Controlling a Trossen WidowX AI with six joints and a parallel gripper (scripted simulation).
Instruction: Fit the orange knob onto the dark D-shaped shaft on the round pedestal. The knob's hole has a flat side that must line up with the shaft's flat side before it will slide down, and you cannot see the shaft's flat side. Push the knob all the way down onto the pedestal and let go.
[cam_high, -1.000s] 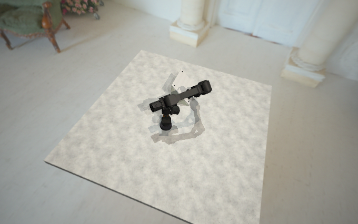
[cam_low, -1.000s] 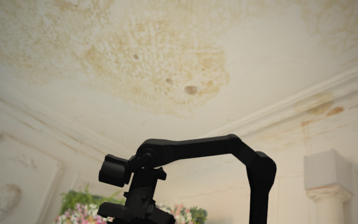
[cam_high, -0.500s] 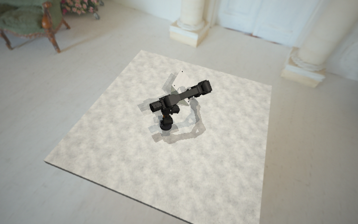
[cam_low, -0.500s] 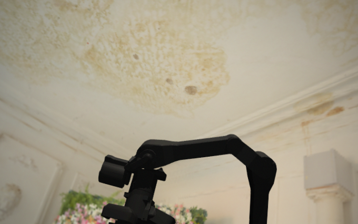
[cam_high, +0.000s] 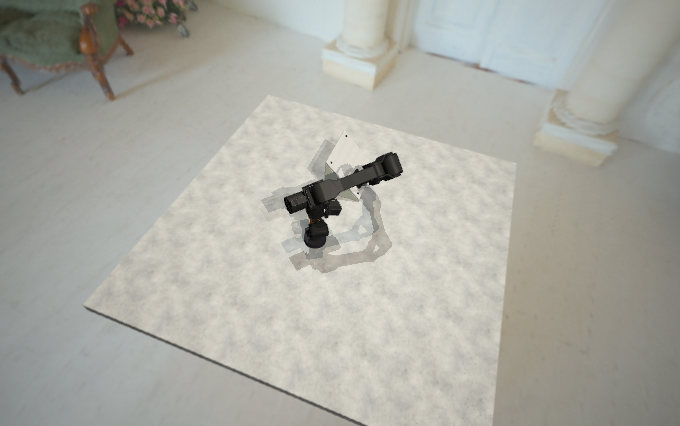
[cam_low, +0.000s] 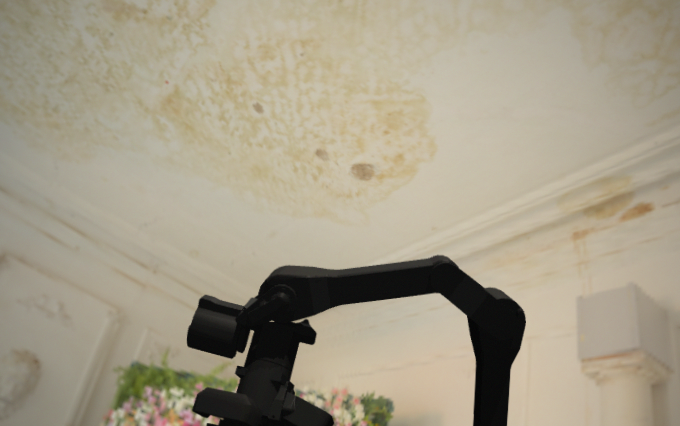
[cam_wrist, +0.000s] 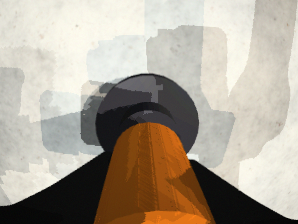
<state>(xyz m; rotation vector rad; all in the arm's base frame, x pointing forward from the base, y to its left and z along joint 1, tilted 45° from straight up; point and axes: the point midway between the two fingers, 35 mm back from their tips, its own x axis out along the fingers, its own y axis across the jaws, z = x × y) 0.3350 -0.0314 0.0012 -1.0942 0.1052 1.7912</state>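
Observation:
The orange knob (cam_wrist: 146, 187) is held between the two dark fingers of my gripper (cam_wrist: 148, 163), which is shut on it. In the wrist view the knob's far end overlaps the near part of the dark round pedestal (cam_wrist: 172, 97) (cam_high: 314, 243). A dark curved edge shows on the pedestal just beyond the knob's end. The shaft is not visible, and its flat side and the knob's hole are hidden. I cannot tell whether the knob touches the pedestal. In the exterior view the fingertips, knob and pedestal are out of frame.
The pedestal stands on a pale mottled square surface (cam_high: 426, 301). The black arm (cam_high: 358, 178) (cam_low: 381, 283) arches above it. A pale plate (cam_high: 346, 150) lies partly beneath the arm. Several soft shadows cross the surface around the pedestal.

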